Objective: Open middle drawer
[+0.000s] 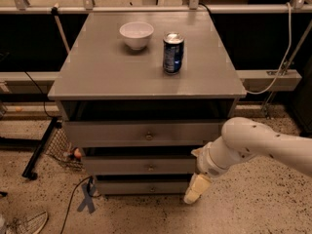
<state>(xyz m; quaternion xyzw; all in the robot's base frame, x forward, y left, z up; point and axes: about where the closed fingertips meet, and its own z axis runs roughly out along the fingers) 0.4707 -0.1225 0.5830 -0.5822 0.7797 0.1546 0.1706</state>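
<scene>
The grey cabinet (97,77) has three drawer fronts stacked below its top. The middle drawer (122,165) is the middle-sized front, closed, with a small round brass knob (150,168) at its centre. The taller top drawer front (107,132) lies above it and the narrowest front (126,187) below. My gripper (196,189) hangs from the white arm (253,143) at the lower right. It points down in front of the right ends of the middle and bottom fronts, about a hand's width right of the knob.
A white bowl (136,34) and a blue soda can (173,52) stand on the cabinet top. A black stand leg (41,147) and blue tape (87,199) lie on the speckled floor at the left. A railing and a white cable (280,67) run behind.
</scene>
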